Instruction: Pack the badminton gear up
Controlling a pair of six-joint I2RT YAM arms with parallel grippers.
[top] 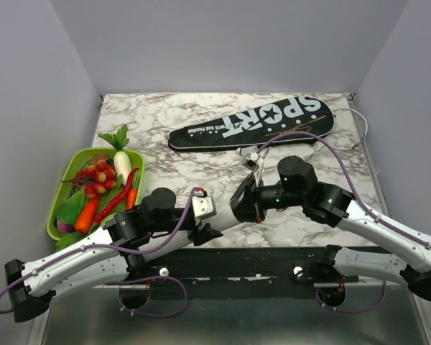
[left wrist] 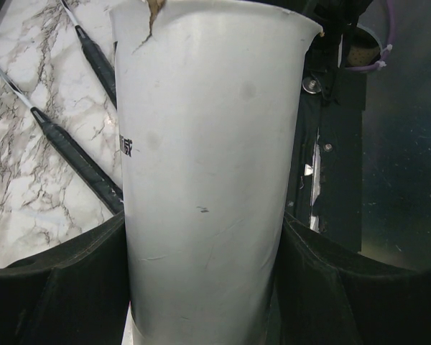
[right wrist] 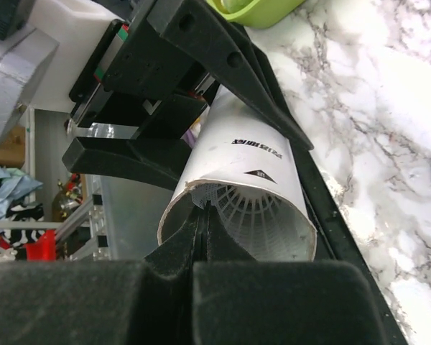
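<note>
A white tube (left wrist: pixel 208 144) stands between the jaws of my left gripper (left wrist: pixel 205 273), which is shut on it. In the right wrist view the tube (right wrist: pixel 251 154) points its open mouth at the camera, with a white mesh shuttlecock (right wrist: pixel 273 215) inside. My right gripper (right wrist: pixel 207 213) is shut, its tips reaching into the tube's mouth. Two black racket handles (left wrist: pixel 79 158) (left wrist: pixel 97 57) with thin pale shafts lie on the marble beside the tube. The black "SPORT" bag (top: pixel 251 122) lies at the back of the table. Both grippers (top: pixel 205 228) (top: pixel 238 207) meet near the table's front middle.
A green tray (top: pixel 61 194) of toy vegetables sits at the left. A thin pale loop (top: pixel 360 122) lies by the bag's right end. The black base rail (top: pixel 230 262) runs along the near edge, just under the tube.
</note>
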